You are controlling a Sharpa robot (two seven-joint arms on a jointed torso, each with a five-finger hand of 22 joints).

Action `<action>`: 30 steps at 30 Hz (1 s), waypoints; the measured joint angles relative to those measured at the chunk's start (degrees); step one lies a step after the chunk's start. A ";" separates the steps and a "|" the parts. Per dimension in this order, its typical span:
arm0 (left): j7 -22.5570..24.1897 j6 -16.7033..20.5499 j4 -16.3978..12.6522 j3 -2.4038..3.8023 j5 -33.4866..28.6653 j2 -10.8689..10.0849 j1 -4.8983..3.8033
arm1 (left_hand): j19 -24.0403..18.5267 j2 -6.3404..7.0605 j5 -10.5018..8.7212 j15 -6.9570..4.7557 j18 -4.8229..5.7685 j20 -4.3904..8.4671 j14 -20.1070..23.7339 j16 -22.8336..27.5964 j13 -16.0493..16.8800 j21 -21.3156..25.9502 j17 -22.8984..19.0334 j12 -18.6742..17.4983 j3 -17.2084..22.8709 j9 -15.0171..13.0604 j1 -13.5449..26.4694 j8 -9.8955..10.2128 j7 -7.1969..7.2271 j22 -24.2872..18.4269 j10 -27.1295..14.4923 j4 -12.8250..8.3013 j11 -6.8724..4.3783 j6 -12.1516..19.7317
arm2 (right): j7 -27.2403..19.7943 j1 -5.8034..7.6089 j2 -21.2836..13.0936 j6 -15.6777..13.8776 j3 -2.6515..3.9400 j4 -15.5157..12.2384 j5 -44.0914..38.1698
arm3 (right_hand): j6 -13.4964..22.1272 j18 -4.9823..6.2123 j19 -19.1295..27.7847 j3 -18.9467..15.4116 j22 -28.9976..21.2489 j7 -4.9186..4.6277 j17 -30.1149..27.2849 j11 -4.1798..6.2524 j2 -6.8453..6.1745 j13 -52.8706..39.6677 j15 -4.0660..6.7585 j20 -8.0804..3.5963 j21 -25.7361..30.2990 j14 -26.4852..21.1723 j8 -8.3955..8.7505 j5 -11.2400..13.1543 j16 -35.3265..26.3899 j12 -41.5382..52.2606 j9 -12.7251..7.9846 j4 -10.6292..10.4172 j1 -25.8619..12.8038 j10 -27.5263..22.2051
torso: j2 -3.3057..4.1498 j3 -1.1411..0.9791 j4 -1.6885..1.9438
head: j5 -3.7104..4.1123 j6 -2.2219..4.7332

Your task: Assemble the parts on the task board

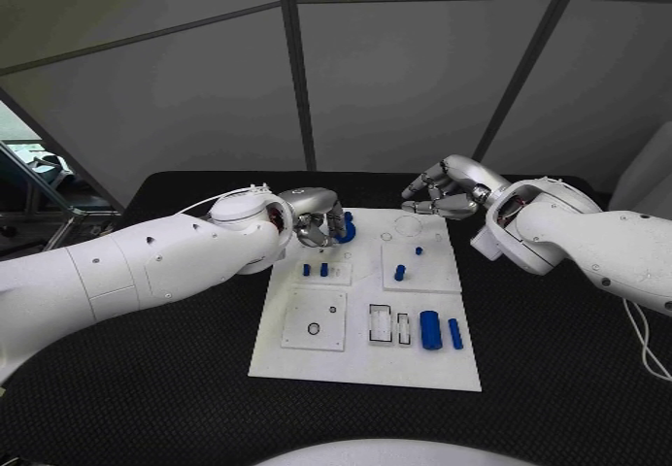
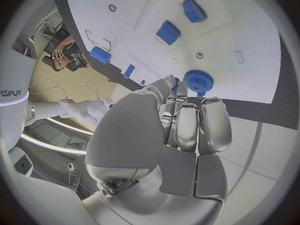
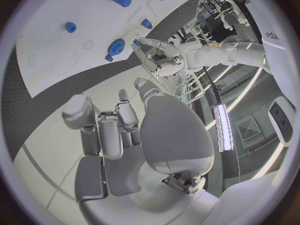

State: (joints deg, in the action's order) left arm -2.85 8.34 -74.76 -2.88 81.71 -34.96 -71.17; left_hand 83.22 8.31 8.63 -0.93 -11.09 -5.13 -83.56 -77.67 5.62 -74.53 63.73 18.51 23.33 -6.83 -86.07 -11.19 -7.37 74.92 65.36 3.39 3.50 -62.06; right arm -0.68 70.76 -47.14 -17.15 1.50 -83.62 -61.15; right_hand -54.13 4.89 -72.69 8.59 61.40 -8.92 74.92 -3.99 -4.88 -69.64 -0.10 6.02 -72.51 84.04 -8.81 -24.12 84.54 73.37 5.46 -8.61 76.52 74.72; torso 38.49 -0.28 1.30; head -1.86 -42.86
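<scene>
White task board (image 1: pixel 367 364) on black table (image 1: pixel 140 388), left hand holding a blue part, right hand empty.

One task board (image 1: pixel 367 364); several blue parts (image 1: pixel 430 330); two robot hands (image 1: pixel 317 222).

You have a black table (image 1: pixel 154 388) with a finely textured top filling the lower half of the frame, and grey wall panels (image 1: pixel 406 78) split by dark seams across the upper part, behind its far edge
</scene>
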 measured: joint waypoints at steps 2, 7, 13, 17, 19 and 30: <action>-0.07 -0.05 -0.63 0.02 -0.21 -0.95 0.01 | 0.00 0.05 0.00 0.00 0.01 0.00 0.00 0.00 0.00 0.00 0.00 -0.32 0.00 0.00 0.05 0.23 0.00 0.00 0.00 0.00 0.00 0.00 | 0.00 0.00 0.00 0.00 0.00 0.04 0.00 | 0.00 0.00 0.00 0.00 0.00 0.00 0.00 0.00 0.00 0.00 0.00 0.00 0.00 0.00 0.00 0.00 0.00 0.00 0.00 0.00 0.00 0.00 | 0.00 -0.01 0.01 | -0.01 0.01; -0.45 -0.43 -1.98 0.04 -0.67 -3.24 0.14 | 0.21 0.30 0.00 0.00 0.00 0.21 0.00 0.00 0.01 0.00 -0.01 -0.32 0.16 0.00 0.30 0.23 0.00 0.00 0.20 -0.16 0.19 0.00 | -0.01 0.00 -0.03 0.00 0.00 0.10 0.00 | 0.00 0.00 0.00 0.00 0.00 0.00 0.00 0.00 0.00 0.00 0.00 0.00 0.00 0.00 0.00 0.00 0.00 0.00 0.00 0.00 0.00 0.00 | 0.00 -0.02 0.02 | -0.02 -0.03; -1.06 -0.90 -2.17 0.04 -0.95 -4.19 0.40 | 0.21 0.13 0.00 0.21 0.01 0.21 -0.20 0.00 0.01 -0.29 0.14 -0.60 0.16 0.01 0.46 0.23 0.00 0.00 0.20 -0.16 0.19 0.01 | -0.02 -0.01 0.08 0.01 0.00 0.16 0.00 | 0.00 0.01 0.00 0.00 0.00 0.00 -0.01 0.00 0.00 0.00 0.00 0.00 0.00 0.00 0.00 0.00 0.00 0.00 0.00 0.00 0.00 0.00 | 0.07 -0.04 0.01 | 0.04 -0.08; -1.41 -1.19 -2.01 0.04 -1.07 -4.35 0.59 | 0.20 0.06 0.00 0.21 0.01 0.21 -0.20 0.00 0.01 -0.28 0.14 -0.60 0.16 0.04 0.53 0.27 -0.06 0.00 0.20 -0.16 0.20 -0.05 | -0.02 -0.01 0.09 0.01 -0.01 0.16 0.00 | 0.00 0.00 0.00 0.00 0.00 0.00 -0.01 0.00 0.00 0.00 0.00 0.00 0.00 0.00 0.00 0.00 0.00 0.00 0.00 0.00 0.00 0.00 | 0.10 -0.04 -0.04 | -0.07 -0.08; -1.53 -1.35 -1.90 0.04 -1.10 -4.37 0.64 | 0.20 0.06 0.00 0.21 0.01 0.21 -0.20 0.00 0.01 -0.28 0.14 -0.60 0.16 0.04 0.53 0.33 -0.20 0.00 0.20 -0.16 0.20 -0.19 | -0.02 -0.01 0.07 0.01 -0.01 0.16 0.00 | 0.00 0.00 0.00 0.00 0.00 0.00 -0.01 0.00 0.00 0.00 0.00 0.00 0.00 0.00 0.00 0.00 0.00 0.00 0.00 0.00 0.00 0.00 | 0.12 -0.04 -0.06 | -0.13 -0.08; -1.98 -2.30 -0.74 0.03 -1.23 -3.95 0.95 | 0.20 0.28 0.00 0.21 0.01 0.21 -0.20 0.00 0.01 -0.28 0.08 -0.60 0.16 0.00 0.74 0.34 -0.20 -0.01 0.19 -0.17 0.20 -0.19 | -0.02 -0.01 0.09 0.01 -0.01 0.15 0.00 | 0.00 0.00 0.00 0.00 0.00 0.00 -0.01 0.00 0.00 0.00 0.00 0.00 0.00 0.00 0.00 0.00 0.00 0.00 0.00 0.01 0.00 0.00 | 0.12 -0.04 -0.09 | -0.32 -0.21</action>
State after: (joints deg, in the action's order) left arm -4.83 6.04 -75.50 -2.85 80.48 -38.91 -70.21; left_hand 83.42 8.58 8.63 -0.72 -11.08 -4.93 -83.76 -77.67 5.63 -74.81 63.81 17.91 23.49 -6.83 -85.33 -10.85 -7.57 74.92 65.55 3.23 3.70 -62.25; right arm -0.70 70.75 -47.05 -17.14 1.50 -83.46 -61.15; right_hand -54.13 4.89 -72.69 8.59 61.40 -8.92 74.91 -4.00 -4.88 -69.64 -0.10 6.02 -72.51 84.04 -8.81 -24.12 84.55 73.37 5.46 -8.61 76.52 74.72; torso 38.61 -0.32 1.21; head -2.19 -43.07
